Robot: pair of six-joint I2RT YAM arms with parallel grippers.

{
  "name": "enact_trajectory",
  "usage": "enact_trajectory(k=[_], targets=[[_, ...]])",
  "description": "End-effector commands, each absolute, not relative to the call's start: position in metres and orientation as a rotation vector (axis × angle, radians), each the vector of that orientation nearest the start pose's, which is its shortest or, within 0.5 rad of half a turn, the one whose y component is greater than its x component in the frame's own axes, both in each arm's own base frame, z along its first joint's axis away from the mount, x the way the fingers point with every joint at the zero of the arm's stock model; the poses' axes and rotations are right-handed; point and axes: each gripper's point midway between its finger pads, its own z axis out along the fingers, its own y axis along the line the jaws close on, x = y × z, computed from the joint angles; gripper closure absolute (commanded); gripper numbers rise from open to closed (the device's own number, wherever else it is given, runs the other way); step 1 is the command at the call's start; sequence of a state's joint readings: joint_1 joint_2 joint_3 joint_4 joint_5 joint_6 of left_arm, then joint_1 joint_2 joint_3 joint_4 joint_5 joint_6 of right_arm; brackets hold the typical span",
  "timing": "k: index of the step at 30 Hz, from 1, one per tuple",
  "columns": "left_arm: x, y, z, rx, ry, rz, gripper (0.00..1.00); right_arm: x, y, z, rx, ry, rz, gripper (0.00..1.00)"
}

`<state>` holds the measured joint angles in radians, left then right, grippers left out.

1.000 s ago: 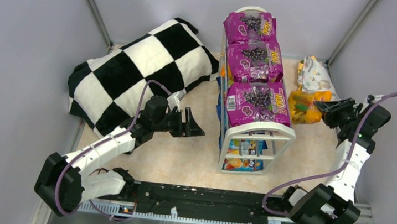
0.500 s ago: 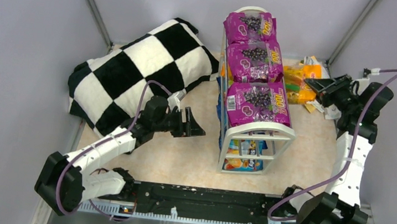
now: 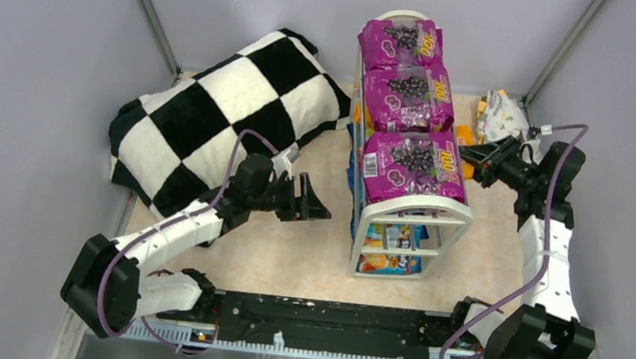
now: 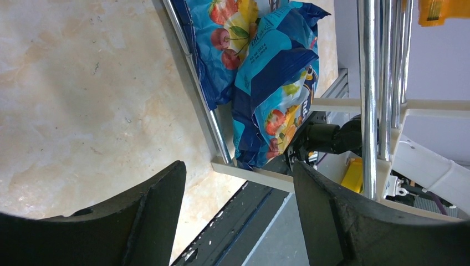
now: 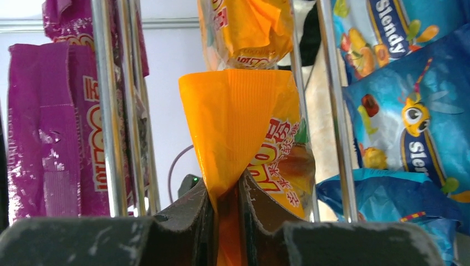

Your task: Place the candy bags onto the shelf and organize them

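The white wire shelf (image 3: 413, 214) stands mid-table with three purple candy bags (image 3: 412, 100) on its top tier and blue bags (image 3: 389, 263) on the bottom tier. My right gripper (image 3: 475, 157) is shut on an orange candy bag (image 5: 249, 138) and holds it against the shelf's right side, between the rods (image 5: 113, 111) of the middle tier. Another orange bag (image 5: 244, 27) lies beyond it. My left gripper (image 3: 312, 199) is open and empty, left of the shelf, facing the blue bags (image 4: 266, 83) on the lowest tier.
A black-and-white checkered cushion (image 3: 224, 107) lies at the back left. A white patterned bag (image 3: 504, 119) lies at the back right near the corner post. The black rail (image 3: 326, 323) runs along the near edge.
My right gripper has carried the orange bag from the right of the table leftward to the shelf's right side. The white bag stayed at the back right. The left arm has barely moved.
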<state>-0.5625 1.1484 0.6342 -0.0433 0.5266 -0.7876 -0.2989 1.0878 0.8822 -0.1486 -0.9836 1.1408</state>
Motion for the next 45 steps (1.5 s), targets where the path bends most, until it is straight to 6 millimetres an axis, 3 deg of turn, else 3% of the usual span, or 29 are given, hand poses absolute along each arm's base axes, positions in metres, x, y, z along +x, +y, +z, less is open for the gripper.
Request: enact_trajectory(k=[1, 6, 10, 18, 30, 45], targets=[[0.213, -0.272, 0.163, 0.112, 2.287, -1.350, 0.23, 0.302, 0.093, 0.330, 0.594, 1.847, 1.614, 1.00], [0.212, -0.270, 0.160, 0.108, 2.292, -1.344, 0.23, 0.299, 0.122, 0.334, 0.550, 1.839, 1.784, 1.00], [0.212, -0.270, 0.158, 0.105, 2.298, -1.341, 0.23, 0.299, 0.141, 0.332, 0.535, 1.866, 1.809, 1.00], [0.213, -0.271, 0.160, 0.089, 2.286, -1.352, 0.23, 0.304, 0.165, 0.304, 0.592, 1.914, 1.853, 1.00], [0.212, -0.269, 0.159, 0.084, 2.295, -1.339, 0.23, 0.319, 0.161, 0.274, 0.644, 1.958, 1.746, 1.00], [0.211, -0.267, 0.156, 0.092, 2.295, -1.323, 0.23, 0.338, 0.136, 0.259, 0.725, 1.941, 1.554, 1.00]])
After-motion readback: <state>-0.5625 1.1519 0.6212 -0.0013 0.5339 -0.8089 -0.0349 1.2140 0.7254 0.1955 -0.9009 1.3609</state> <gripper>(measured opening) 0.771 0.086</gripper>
